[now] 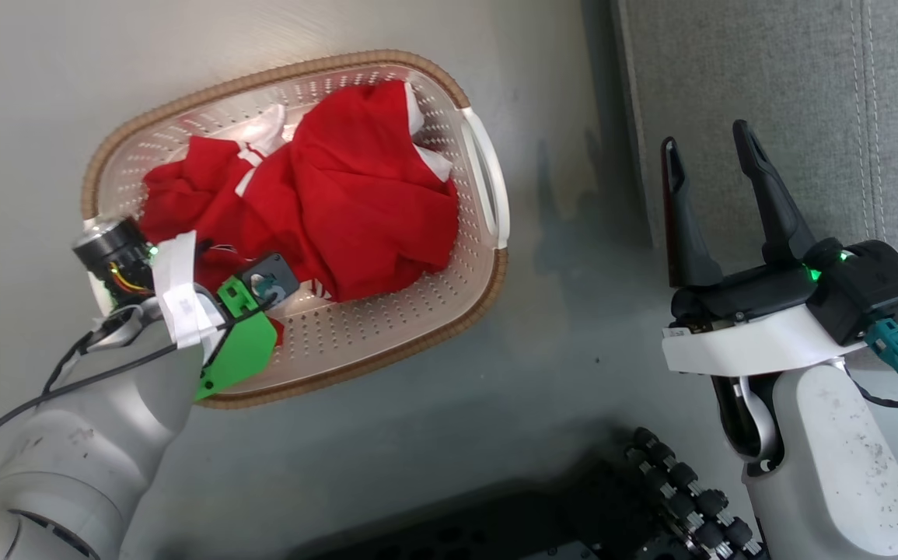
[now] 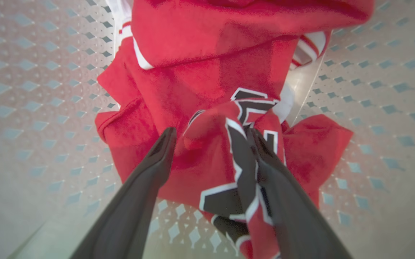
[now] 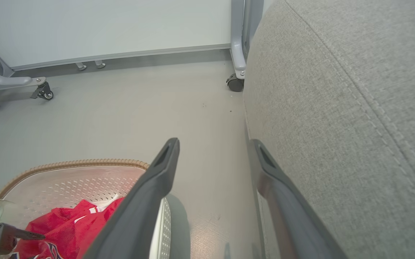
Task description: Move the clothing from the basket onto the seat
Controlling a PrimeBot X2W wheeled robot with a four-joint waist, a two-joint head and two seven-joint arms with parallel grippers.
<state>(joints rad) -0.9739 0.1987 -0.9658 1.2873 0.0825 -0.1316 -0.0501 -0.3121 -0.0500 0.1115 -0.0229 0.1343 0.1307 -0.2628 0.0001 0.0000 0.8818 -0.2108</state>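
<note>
The basket [image 1: 262, 78] sits on the grey floor with the red clothing [image 1: 340, 194] heaped inside it. My left wrist [image 1: 184, 303] reaches into the basket's near left end, hiding its fingers in the head view. In the left wrist view my left gripper [image 2: 211, 135] is open, and a raised fold of clothing [image 2: 211, 158] with a black-and-white print lies between its fingers. My right gripper [image 1: 704, 136] stands open and holds nothing, over the floor beside the front edge of the seat [image 1: 791, 78]. The right wrist view shows the right gripper [image 3: 214, 143], the seat [image 3: 336, 108] and the basket [image 3: 74, 166].
A gap of grey floor [image 1: 565, 257] separates the basket from the seat. Beyond it stand a pale wall panel and metal frame legs on castors [image 3: 234, 83]. My dark wheeled base [image 1: 651, 498] lies at the bottom of the head view.
</note>
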